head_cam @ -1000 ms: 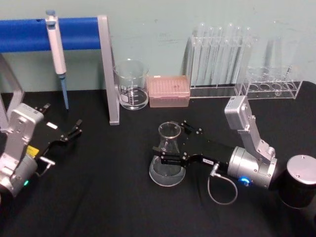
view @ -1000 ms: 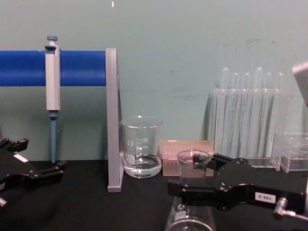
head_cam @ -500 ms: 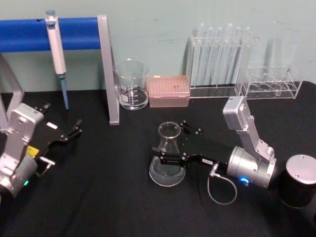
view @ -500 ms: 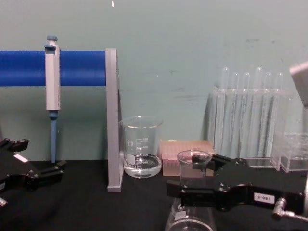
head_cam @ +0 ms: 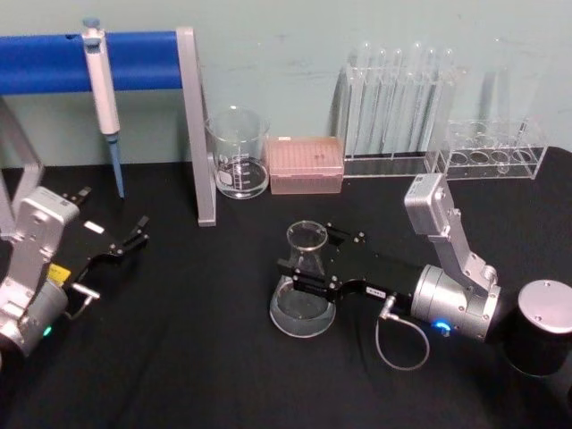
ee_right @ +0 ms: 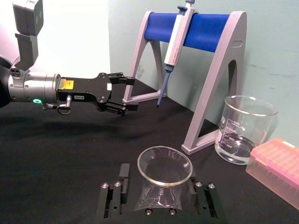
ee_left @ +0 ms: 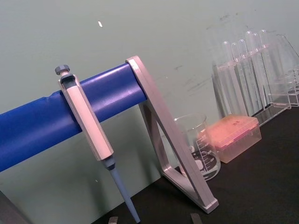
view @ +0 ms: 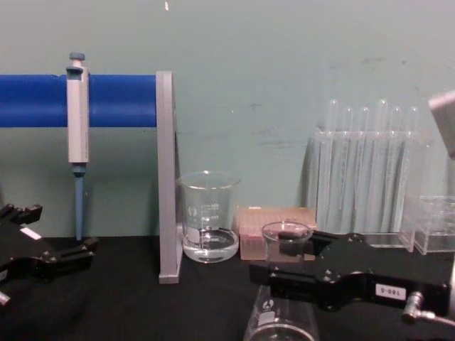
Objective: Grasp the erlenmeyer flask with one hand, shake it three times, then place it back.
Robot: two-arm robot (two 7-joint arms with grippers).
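The erlenmeyer flask (head_cam: pixel 302 309) stands upright on the black table, clear glass with a little liquid in its wide base. My right gripper (head_cam: pixel 309 259), the hand labelled "180-5", reaches in from the right with one finger on each side of the flask's neck. From the right wrist, the flask (ee_right: pixel 164 173) sits between the jaws of the right gripper (ee_right: pixel 159 196), with a narrow gap still showing on one side. The chest view has the flask (view: pixel 280 314) crossed by this gripper (view: pixel 286 254) just below the rim. My left gripper (head_cam: pixel 114 211) rests open at the far left.
A beaker (head_cam: pixel 238 154) and a pink tip box (head_cam: pixel 306 164) stand behind the flask. A pipette (head_cam: pixel 104 94) hangs on the blue-barred stand (head_cam: pixel 197 125). Test tube racks (head_cam: pixel 402 107) line the back right. A grey-topped cylinder (head_cam: pixel 545 326) sits by my right arm.
The right gripper's fingers have drawn closer together around the flask's neck. The flask and the left arm have not moved.
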